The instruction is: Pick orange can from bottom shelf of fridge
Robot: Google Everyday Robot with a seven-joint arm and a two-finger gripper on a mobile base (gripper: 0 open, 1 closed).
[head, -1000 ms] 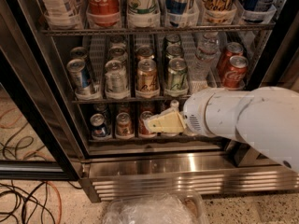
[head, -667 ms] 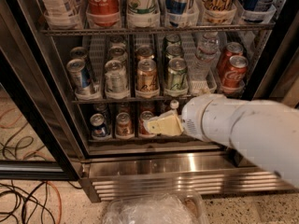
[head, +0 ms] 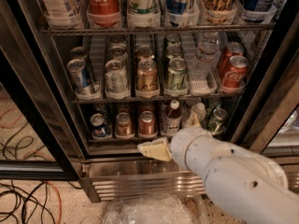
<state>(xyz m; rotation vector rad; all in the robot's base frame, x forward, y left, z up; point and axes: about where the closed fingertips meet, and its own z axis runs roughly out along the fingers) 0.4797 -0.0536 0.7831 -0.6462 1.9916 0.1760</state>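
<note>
One can here is mine: the orange can (head: 124,124), standing upright at the front of its lane on the bottom shelf (head: 112,139) of the fridge (head: 60,101), second from the left. A blue can (head: 99,125) is just beside it on the left and a redder can (head: 147,123) just beside it on the right, each in its own clear tray.

I judge it a full drink can: moderately heavy, with a thin wall that dents under a hard squeeze and smooth sides that may be slick with cold. I would take it across the middle of its body and leave the pull-tab top alone.

Room is tight. The middle rack (head: 154,98) sits low over the can tops, so the only way in is level from the front, and the gaps to either neighbour are narrow. Further right a small bottle (head: 173,117) stands close to my arm (head: 233,171).

My gripper (head: 156,149) hangs below and to the right of the can, in front of the sill above the ribbed steel base (head: 135,181), apart from every can. My jaws are fully parted, and I see nothing in them. To reach the can I would need to rise and shift left.
</note>
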